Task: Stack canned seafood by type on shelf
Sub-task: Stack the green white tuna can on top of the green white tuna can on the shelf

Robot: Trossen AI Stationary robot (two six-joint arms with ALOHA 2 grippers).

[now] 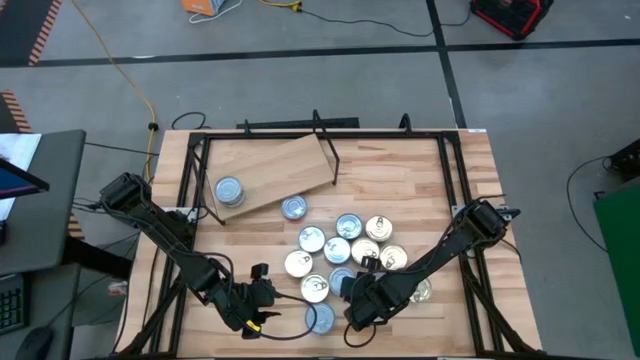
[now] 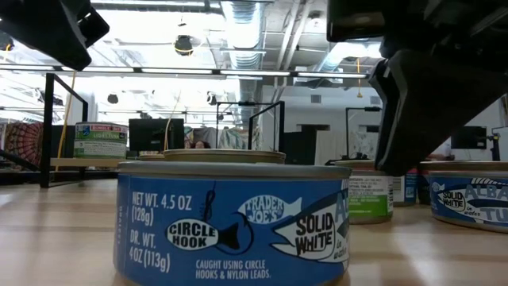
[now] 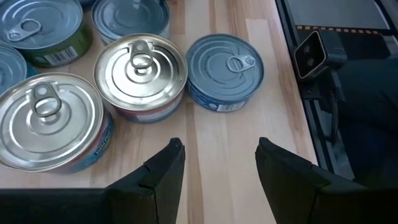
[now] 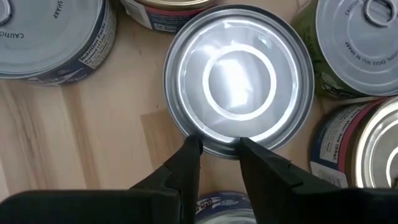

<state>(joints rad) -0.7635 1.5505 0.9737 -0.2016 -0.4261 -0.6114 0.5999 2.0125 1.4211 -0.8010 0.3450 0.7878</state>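
Two grippers hang low at the near edge of the table. The left gripper (image 3: 217, 146) is released, with only bare wood between its fingers, and a blue-lidded tin (image 3: 225, 71) sits just ahead of it. The right gripper (image 4: 219, 144) has its fingers narrowly apart at the near rim of a silver-topped tin (image 4: 239, 81). I cannot tell whether they pinch that rim or only hover over it.

Beyond them the loose tins (image 1: 345, 245) crowd together mid-table, blue labels mixed with green and pale ones. Farther back lies the shelf (image 1: 290, 165), a light board set askew. One tin (image 1: 230, 190) is on it and another (image 1: 293, 208) is at its near edge.

To my eye the sorting is barely begun, and the step in hand is the right arm's pick-up. Next it needs a sure hold on that rim, then a straight lift clear of the close neighbours, and then a carry back to the shelf to land on a tin of the same kind.
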